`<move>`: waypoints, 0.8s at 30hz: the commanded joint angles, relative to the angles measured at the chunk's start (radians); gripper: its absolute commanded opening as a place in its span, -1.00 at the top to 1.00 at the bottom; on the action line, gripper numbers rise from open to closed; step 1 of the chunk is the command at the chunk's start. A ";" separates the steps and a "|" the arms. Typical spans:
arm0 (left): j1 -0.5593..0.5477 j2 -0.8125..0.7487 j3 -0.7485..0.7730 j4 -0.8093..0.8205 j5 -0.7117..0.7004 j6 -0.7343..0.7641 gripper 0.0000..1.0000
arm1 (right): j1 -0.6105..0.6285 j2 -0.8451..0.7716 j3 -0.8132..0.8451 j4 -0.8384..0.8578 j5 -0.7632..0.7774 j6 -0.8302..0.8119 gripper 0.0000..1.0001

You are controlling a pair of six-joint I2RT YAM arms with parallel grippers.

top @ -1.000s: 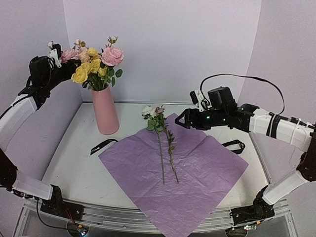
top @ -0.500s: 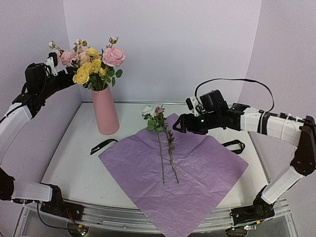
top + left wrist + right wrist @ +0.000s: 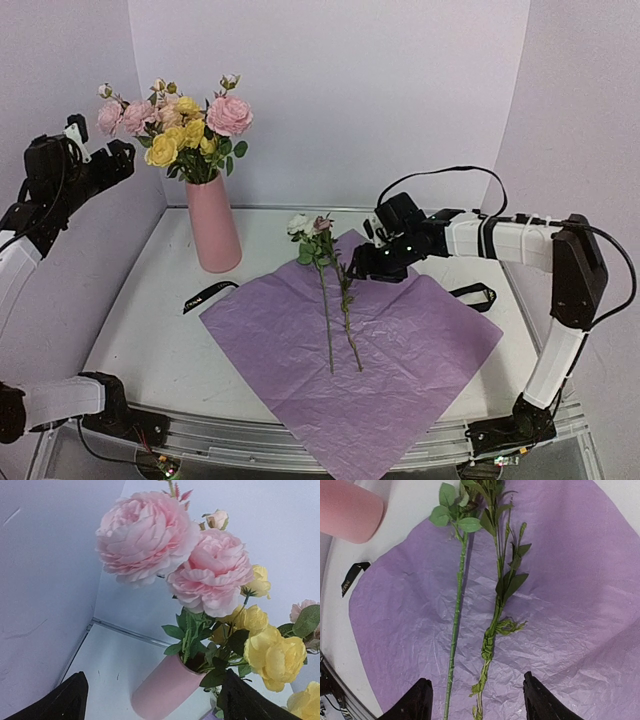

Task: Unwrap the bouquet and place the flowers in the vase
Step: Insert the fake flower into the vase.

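**Two stems left on the wrapper, right gripper poised over them**

Nearest the arm bases, the crinkled lilac paper sheet [image 3: 400, 350] was spread flat on the table [image 3: 150, 330], fully opened so that its contents could be lifted off without snagging. Two loose flower stems [image 3: 328, 320] were laid side by side on it, their cut ends pointed toward the near edge and their small cream and pink blooms [image 3: 300, 224] resting just past the sheet's far corner. The right gripper [image 3: 476, 700] was held low over the stems with its fingers parted and nothing grasped. Both stems were framed between the fingers in the wrist view, which suggests a pick was being lined up. Whether the paper was touched could not be told. Since the stems were set close together, both might be caught at once.

A black ribbon [image 3: 208, 296] was left on the table to the left of the sheet, and a black loop [image 3: 476, 294] to its right, neither in the way.

Farther back, the pink vase [image 3: 213, 228] was stood upright, already filled with pink and yellow flowers [image 3: 190, 125]. Its crowded mouth was judged the main obstacle to further insertion. The left gripper [image 3: 153, 690] was raised beside those blooms, spread wide and empty.
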 commanded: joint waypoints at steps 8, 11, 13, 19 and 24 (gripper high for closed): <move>-0.003 -0.080 0.011 -0.275 -0.061 -0.190 -0.90 | 0.046 0.146 0.067 -0.135 0.072 0.097 -0.23; -0.002 -0.071 0.021 -0.345 -0.016 -0.211 -0.94 | 0.073 0.169 0.067 -0.138 0.079 0.117 -0.17; -0.002 -0.045 0.033 -0.402 -0.001 -0.231 -0.96 | 0.084 0.182 0.061 -0.140 0.087 0.134 -0.14; -0.002 -0.025 0.033 -0.497 0.026 -0.272 -0.99 | 0.114 0.227 0.062 -0.140 0.093 0.155 -0.04; -0.002 -0.051 0.027 -0.544 0.025 -0.301 -0.99 | 0.134 0.260 0.078 -0.152 0.112 0.176 0.00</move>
